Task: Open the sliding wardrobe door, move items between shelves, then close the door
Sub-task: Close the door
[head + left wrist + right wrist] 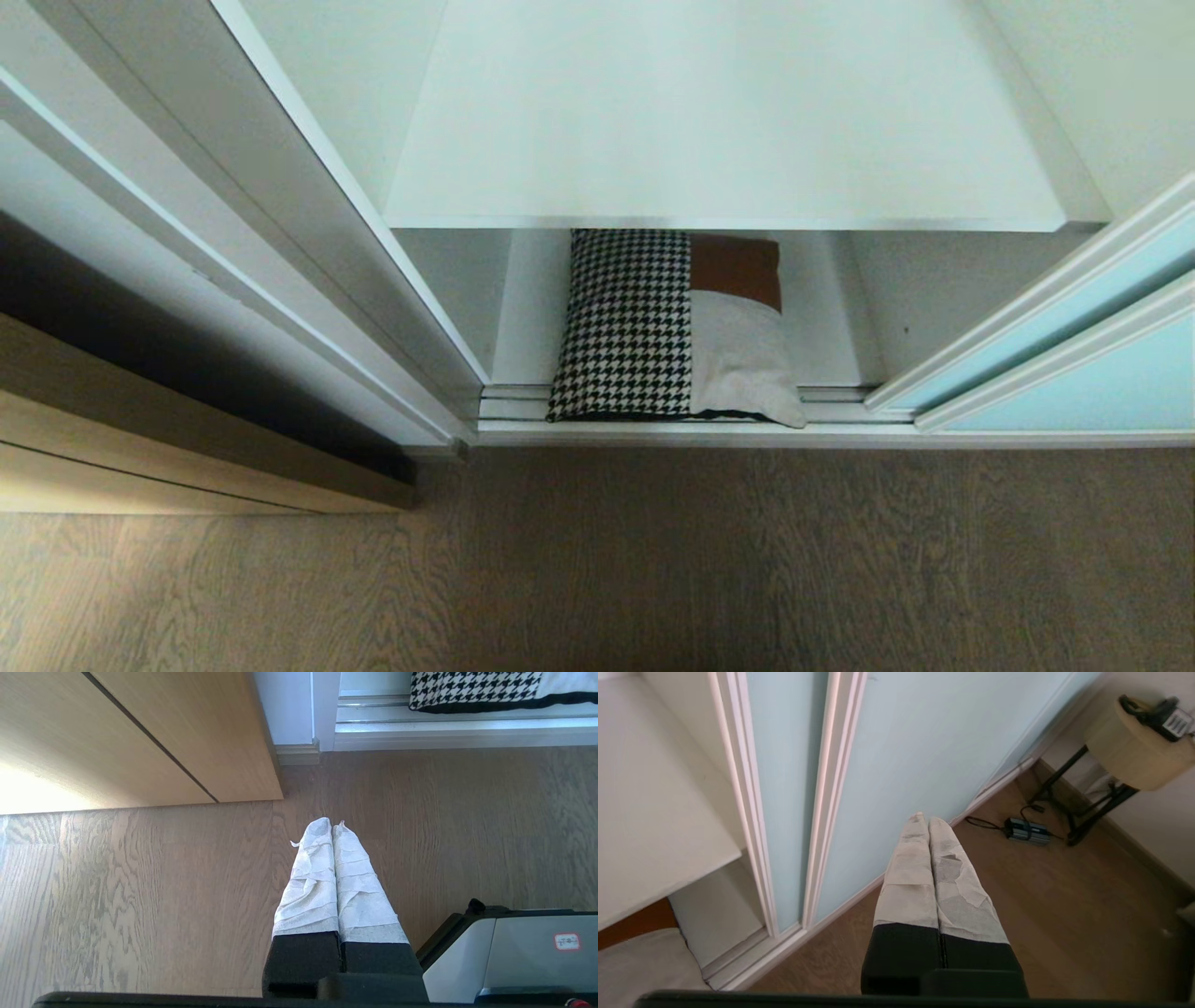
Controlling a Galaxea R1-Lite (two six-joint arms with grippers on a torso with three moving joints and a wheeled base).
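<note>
The wardrobe stands open in the head view. A patchwork cushion (667, 327) of houndstooth, brown and beige lies on the bottom shelf (831, 308), its front edge over the floor track. Above it juts a bare white shelf (719, 121). The pale aqua sliding door (1074, 364) is pushed to the right. Neither arm shows in the head view. My right gripper (927, 820) is shut and empty, hanging over the floor in front of the aqua door (915, 742), beside its frame. My left gripper (331, 825) is shut and empty over the wooden floor, well short of the cushion (472, 690).
A light wooden cabinet front (140, 439) stands left of the wardrobe. The white wardrobe side panel (280, 233) borders the opening. Right of the door, a round wooden side table (1134, 742) on black legs and a power strip (1027, 830) with cable sit on the floor.
</note>
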